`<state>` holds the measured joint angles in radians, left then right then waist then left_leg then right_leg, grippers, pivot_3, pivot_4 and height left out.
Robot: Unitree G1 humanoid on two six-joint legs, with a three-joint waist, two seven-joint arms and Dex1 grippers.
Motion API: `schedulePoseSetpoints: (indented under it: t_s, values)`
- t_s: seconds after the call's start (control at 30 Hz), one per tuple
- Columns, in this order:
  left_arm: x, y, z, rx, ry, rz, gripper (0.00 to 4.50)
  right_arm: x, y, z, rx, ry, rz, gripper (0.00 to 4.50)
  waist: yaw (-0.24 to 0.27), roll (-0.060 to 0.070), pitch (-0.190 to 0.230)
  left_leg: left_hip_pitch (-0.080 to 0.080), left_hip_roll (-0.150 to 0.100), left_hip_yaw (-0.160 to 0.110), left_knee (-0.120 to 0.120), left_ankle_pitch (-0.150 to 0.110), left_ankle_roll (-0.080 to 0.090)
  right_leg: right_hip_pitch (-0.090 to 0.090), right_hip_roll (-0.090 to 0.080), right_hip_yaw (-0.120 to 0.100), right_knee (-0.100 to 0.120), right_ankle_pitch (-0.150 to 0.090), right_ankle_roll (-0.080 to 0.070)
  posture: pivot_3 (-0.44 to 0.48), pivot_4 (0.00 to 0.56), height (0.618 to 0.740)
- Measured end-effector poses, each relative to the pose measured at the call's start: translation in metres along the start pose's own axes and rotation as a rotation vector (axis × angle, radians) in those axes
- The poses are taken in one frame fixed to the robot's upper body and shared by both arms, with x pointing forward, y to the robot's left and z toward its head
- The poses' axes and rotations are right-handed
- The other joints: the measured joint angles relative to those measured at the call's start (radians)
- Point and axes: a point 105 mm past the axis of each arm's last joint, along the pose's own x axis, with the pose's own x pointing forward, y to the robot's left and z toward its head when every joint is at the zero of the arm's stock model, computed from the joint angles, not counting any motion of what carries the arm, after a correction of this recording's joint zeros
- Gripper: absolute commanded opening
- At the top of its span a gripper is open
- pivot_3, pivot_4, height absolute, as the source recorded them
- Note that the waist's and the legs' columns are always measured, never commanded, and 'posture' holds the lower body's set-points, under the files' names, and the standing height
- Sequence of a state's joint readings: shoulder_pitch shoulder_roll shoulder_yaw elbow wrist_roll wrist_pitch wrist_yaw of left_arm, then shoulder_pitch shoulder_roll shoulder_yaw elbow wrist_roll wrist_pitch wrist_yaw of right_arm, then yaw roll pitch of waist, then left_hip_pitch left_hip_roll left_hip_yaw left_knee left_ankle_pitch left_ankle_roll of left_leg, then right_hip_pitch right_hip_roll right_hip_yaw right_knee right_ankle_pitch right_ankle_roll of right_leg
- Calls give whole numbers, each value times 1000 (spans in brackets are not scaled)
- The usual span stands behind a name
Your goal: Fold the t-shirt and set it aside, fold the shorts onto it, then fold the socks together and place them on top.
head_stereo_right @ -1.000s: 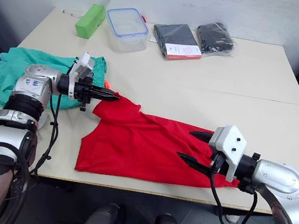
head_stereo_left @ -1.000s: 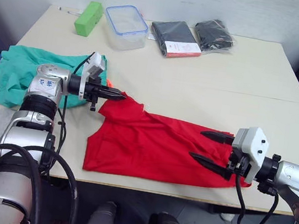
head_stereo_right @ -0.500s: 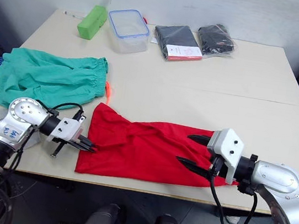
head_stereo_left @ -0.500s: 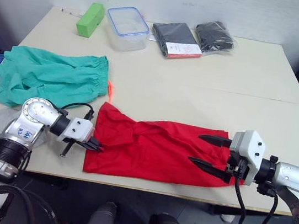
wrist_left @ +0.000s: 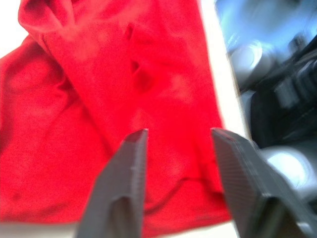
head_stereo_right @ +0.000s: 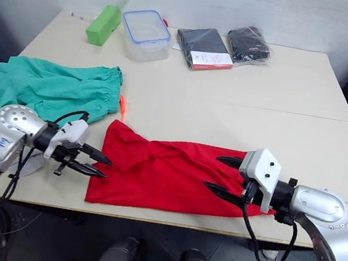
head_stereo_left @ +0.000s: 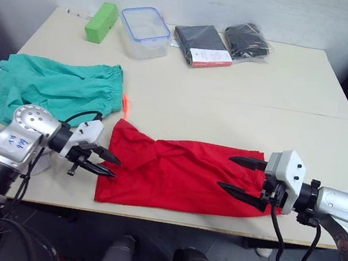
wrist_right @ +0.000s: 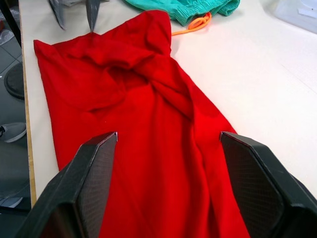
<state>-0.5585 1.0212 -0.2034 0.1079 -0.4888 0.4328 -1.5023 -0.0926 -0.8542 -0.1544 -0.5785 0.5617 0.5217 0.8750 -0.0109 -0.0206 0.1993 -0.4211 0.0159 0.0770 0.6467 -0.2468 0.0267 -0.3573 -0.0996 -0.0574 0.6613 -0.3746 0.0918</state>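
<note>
Left eye view: red t-shirt (head_stereo_left: pixel 173 179) lies rumpled and stretched sideways along the near edge of the tabletop (head_stereo_left: pixel 280 113), roughly centre. Left gripper (head_stereo_left: pixel 109 164) sits low at the shirt's left end, jaws spread apart w/ nothing between them, tips just at the cloth edge. Right gripper (head_stereo_left: pixel 245 178) is at the shirt's right end, jaws also parted wide, one finger over the far side of the cloth, the other over the near side; not pinching anything that I can see. Left wrist view shows both fingers hovering over bunched red fabric near the table edge.

Teal shorts (head_stereo_left: pixel 53 87) are spread flat on the left side of the tabletop, orange drawstring (head_stereo_left: pixel 126 103) poking out toward the shirt's upper left corner. Pale grey socks (head_stereo_left: pixel 40 158), I think, lie under the left arm, mostly hidden.

Far side of tabletop: green block (head_stereo_left: pixel 102 22), clear plastic container w/ blue rim (head_stereo_left: pixel 145 30), two black packaged clothes (head_stereo_left: pixel 222 43).
</note>
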Motion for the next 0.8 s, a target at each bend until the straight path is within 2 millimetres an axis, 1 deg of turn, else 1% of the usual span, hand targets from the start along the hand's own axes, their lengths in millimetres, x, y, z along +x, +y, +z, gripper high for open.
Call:
schedulePoseSetpoints:
  t_s: [0.03,0.07,0.13,0.17,0.2,0.23,0.27,0.3,0.33,0.37,0.4,0.43,0.47,0.5,0.53,0.57,0.63,0.7,0.8]
  values:
    - [-1,0,8,-31,-32,-6,2624,1,-3,1,-3,-3,-14,3361,2,0,0,0,0,0,0,0,0,0,0,0,0,0,0,0,150,740]
    - [-3,3,21,-67,-88,-16,2624,4,-7,1,-3,-3,-28,3361,5,0,0,0,0,-1,1,0,0,0,0,-1,0,0,0,0,150,740]
    - [-10,9,51,-77,-199,-19,2648,11,-15,0,7,-6,-56,2975,11,-1,0,-1,-1,-1,2,0,0,0,1,-1,0,0,0,0,150,740]
    - [-14,15,65,-76,-253,-5,2648,14,-19,-2,17,0,-67,2744,11,-1,0,-1,-1,-1,2,1,-1,0,0,-1,1,0,0,0,150,740]
    - [-16,19,74,-74,-287,16,2648,17,-21,-5,27,5,-76,2423,10,-1,0,-1,-1,0,1,3,-4,0,0,-1,0,0,0,0,150,740]
    - [-18,24,78,-79,-311,39,2648,19,-24,-7,36,12,-81,2117,9,0,0,-1,-1,0,1,3,-5,0,1,0,0,0,0,0,150,740]
    - [-18,30,79,-87,-335,65,2460,21,-25,-10,45,19,-84,1723,8,0,0,0,-1,0,1,3,-5,0,1,0,0,0,0,0,150,740]
    - [-15,35,78,-98,-347,85,2246,22,-27,-13,57,23,-87,1374,5,0,0,-1,-1,1,0,4,-5,-1,1,0,0,0,0,0,150,740]
    - [-11,44,73,-95,-340,127,2038,26,-30,-16,69,34,-94,1037,3,0,0,-1,-1,1,0,4,-6,-1,2,0,1,0,0,0,150,740]
    - [-6,52,65,-83,-303,170,1777,32,-37,-19,77,45,-109,708,-2,0,0,-1,0,2,0,4,-6,-2,2,1,1,0,0,0,150,740]
    - [2,57,54,-79,-263,190,1405,36,-44,-21,82,55,-132,294,-6,0,0,-1,-1,3,0,5,-7,-3,2,1,1,0,0,0,150,740]
    - [9,59,43,-72,-219,199,1109,40,-48,-27,91,75,-150,6,-8,0,0,-1,0,3,0,5,-7,-3,2,1,1,0,0,0,150,740]
    - [17,62,32,-75,-181,203,772,42,-53,-34,99,105,-167,0,-8,0,0,-1,0,3,0,5,-7,-3,2,1,1,0,0,0,150,740]
    - [22,64,24,-77,-151,205,501,43,-55,-42,111,134,-178,0,-8,-1,0,-2,0,3,0,5,-7,-3,2,1,1,0,0,0,150,740]
    - [26,67,17,-73,-122,212,126,43,-57,-51,122,163,-185,0,-8,-1,0,-2,0,3,0,5,-7,-4,2,1,1,0,0,0,150,740]
    - [29,70,12,-62,-90,226,56,43,-57,-60,129,197,-187,0,-7,-1,0,-2,-1,3,0,4,-7,-4,2,2,1,0,0,0,150,740]
    - [33,77,3,-34,-37,261,56,43,-56,-76,134,256,-177,0,-3,-1,0,-2,-1,3,0,4,-7,-3,1,2,1,0,0,0,150,740]
    - [39,84,-10,-30,13,291,56,41,-54,-80,105,280,-153,0,1,-1,0,-1,-1,3,0,4,-6,-3,1,2,1,0,0,0,150,740]
    - [41,94,-10,15,20,323,56,27,-50,-87,56,337,-113,0,12,-3,-2,0,-1,3,2,4,-6,0,1,1,0,0,0,0,150,740]
